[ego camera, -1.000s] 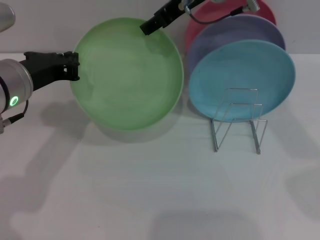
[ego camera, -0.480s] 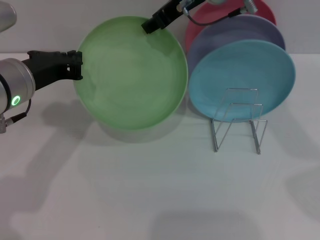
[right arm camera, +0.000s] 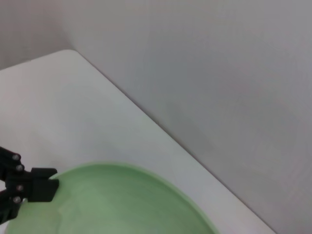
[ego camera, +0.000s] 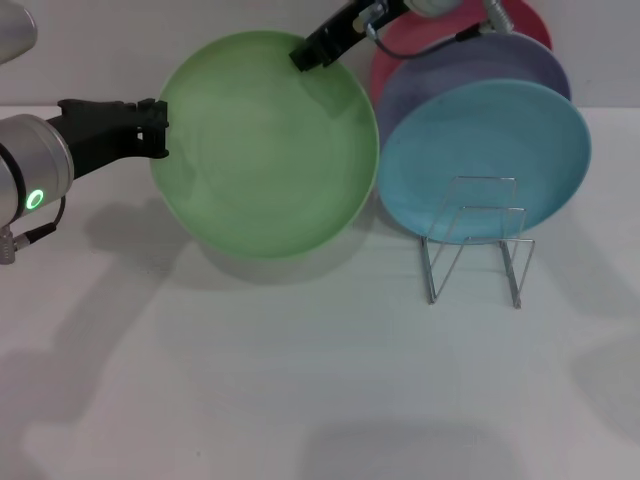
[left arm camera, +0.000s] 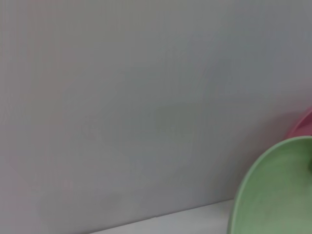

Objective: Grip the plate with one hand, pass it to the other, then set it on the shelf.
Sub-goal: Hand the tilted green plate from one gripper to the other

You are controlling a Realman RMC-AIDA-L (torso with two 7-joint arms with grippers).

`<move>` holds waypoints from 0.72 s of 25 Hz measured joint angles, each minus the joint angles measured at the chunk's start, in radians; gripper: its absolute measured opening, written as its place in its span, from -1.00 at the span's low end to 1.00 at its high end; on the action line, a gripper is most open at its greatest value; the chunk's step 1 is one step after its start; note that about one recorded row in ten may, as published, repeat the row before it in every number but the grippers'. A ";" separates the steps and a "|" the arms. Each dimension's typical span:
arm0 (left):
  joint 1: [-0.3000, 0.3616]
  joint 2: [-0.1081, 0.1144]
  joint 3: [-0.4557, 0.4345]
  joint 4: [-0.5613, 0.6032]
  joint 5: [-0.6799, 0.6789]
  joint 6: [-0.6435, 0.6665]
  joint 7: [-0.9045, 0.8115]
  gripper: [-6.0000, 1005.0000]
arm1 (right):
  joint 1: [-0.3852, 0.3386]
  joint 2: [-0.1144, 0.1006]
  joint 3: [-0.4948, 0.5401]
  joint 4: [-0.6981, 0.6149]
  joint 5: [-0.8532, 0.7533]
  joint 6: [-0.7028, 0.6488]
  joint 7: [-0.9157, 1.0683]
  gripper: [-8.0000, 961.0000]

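The light green plate (ego camera: 265, 145) hangs above the white table (ego camera: 300, 380), tilted up so its face looks toward the head camera, just left of the wire shelf (ego camera: 475, 240). The left gripper (ego camera: 155, 128), black on a silver arm with a glowing green ring, meets the plate's left rim and appears clamped on it. The right gripper (ego camera: 312, 50) reaches in from the upper right on a slim arm with cables, and its tip lies against the plate's top edge; whether it is clenched on the rim or only resting there cannot be told from this angle.

In the shelf stand three other plates, one behind another: a turquoise plate (ego camera: 485, 160) in front, a lavender plate (ego camera: 470, 65) behind it, and a pink plate (ego camera: 525, 22) at the back. The green plate's right edge sits close beside them.

The right wrist view looks down on the green plate's rim with the left gripper's black fingers (right arm camera: 29, 187) at its edge.
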 joint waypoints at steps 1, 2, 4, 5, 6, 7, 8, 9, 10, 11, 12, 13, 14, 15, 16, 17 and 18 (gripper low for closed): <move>-0.001 0.000 0.000 0.000 0.000 0.000 0.000 -0.79 | 0.001 0.000 0.000 -0.005 0.000 -0.002 -0.002 -0.32; -0.003 0.000 0.000 0.000 0.000 0.000 0.000 -0.79 | 0.001 0.001 0.000 -0.009 0.000 -0.003 -0.004 -0.32; -0.003 0.000 0.000 0.000 0.000 0.000 0.000 -0.79 | 0.001 0.002 0.000 -0.010 0.001 -0.010 -0.007 -0.32; -0.004 0.000 0.000 0.000 -0.001 0.000 0.000 -0.79 | -0.001 0.002 0.000 -0.006 0.004 -0.010 -0.015 -0.31; -0.004 0.000 0.000 0.000 -0.001 0.000 0.000 -0.79 | -0.001 0.002 0.000 -0.006 0.004 -0.010 -0.015 -0.31; -0.005 -0.001 0.001 0.002 -0.009 0.000 0.000 -0.79 | -0.010 0.003 0.001 0.011 0.009 -0.008 -0.035 -0.31; -0.005 -0.001 0.001 0.002 -0.009 0.000 0.000 -0.79 | -0.010 0.003 0.001 0.011 0.009 -0.008 -0.035 -0.36; -0.006 0.000 0.001 0.004 -0.017 0.000 0.001 -0.78 | -0.018 0.005 0.001 0.026 0.012 -0.008 -0.044 -0.41; -0.006 0.001 0.001 0.007 -0.045 0.000 0.017 -0.78 | -0.034 0.008 0.001 0.054 0.013 -0.011 -0.055 -0.46; -0.006 0.001 0.001 0.007 -0.045 0.000 0.017 -0.78 | -0.034 0.008 0.001 0.054 0.013 -0.011 -0.055 -0.51; -0.005 0.002 -0.001 0.011 -0.080 0.000 0.049 -0.78 | -0.044 0.009 0.001 0.073 0.013 -0.013 -0.060 -0.56; -0.005 0.002 -0.001 0.011 -0.080 0.000 0.049 -0.78 | -0.044 0.009 0.001 0.073 0.013 -0.013 -0.060 -0.60; -0.003 0.002 -0.004 0.015 -0.102 0.001 0.068 -0.78 | -0.046 0.009 0.001 0.075 0.013 -0.013 -0.063 -0.65; -0.001 0.001 -0.006 0.019 -0.117 0.002 0.081 -0.78 | -0.047 0.009 0.001 0.077 0.013 -0.014 -0.067 -0.69; 0.000 0.001 -0.008 0.021 -0.129 0.002 0.090 -0.78 | -0.048 0.010 0.000 0.078 0.014 -0.014 -0.071 -0.73; 0.001 0.001 -0.009 0.023 -0.148 0.003 0.103 -0.77 | -0.052 0.011 -0.001 0.079 0.016 -0.014 -0.076 -0.77; 0.001 0.001 -0.009 0.023 -0.148 0.003 0.103 -0.77 | -0.052 0.011 -0.001 0.079 0.016 -0.014 -0.076 -0.77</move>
